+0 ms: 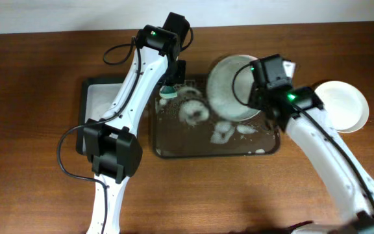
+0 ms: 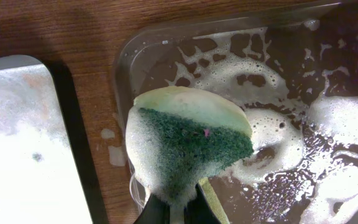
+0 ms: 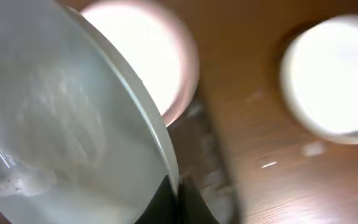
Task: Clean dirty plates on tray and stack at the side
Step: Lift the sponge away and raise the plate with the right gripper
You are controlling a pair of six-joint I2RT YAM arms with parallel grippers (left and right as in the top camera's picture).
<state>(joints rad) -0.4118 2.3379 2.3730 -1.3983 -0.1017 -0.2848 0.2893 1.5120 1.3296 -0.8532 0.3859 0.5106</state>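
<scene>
Over the left end of the dark grey tray [image 1: 187, 143], the left gripper [image 2: 178, 204] is clenched on a sponge [image 2: 191, 146]. The sponge's green scouring face is turned toward the wrist camera, with the yellow layer behind it, and it is coated with suds. It hangs just inside the tray's left rim. Foam [image 1: 193, 112] lies in patches over the wet tray floor. Just beside the tray on its left sits a smaller tray [image 1: 99, 97] with a pale, foamy surface.

At the tray's far right corner, the right gripper [image 3: 178, 200] is clamped on the rim of one plate [image 3: 61, 124]. The plate is held tilted, with a wet film and a few suds on its face. A second plate [image 3: 151, 50] shows behind the held one, mostly hidden; what it rests on cannot be told. A third plate [image 1: 343, 105] lies flat on the wooden table [image 1: 31, 65], right of the tray and apart from it
</scene>
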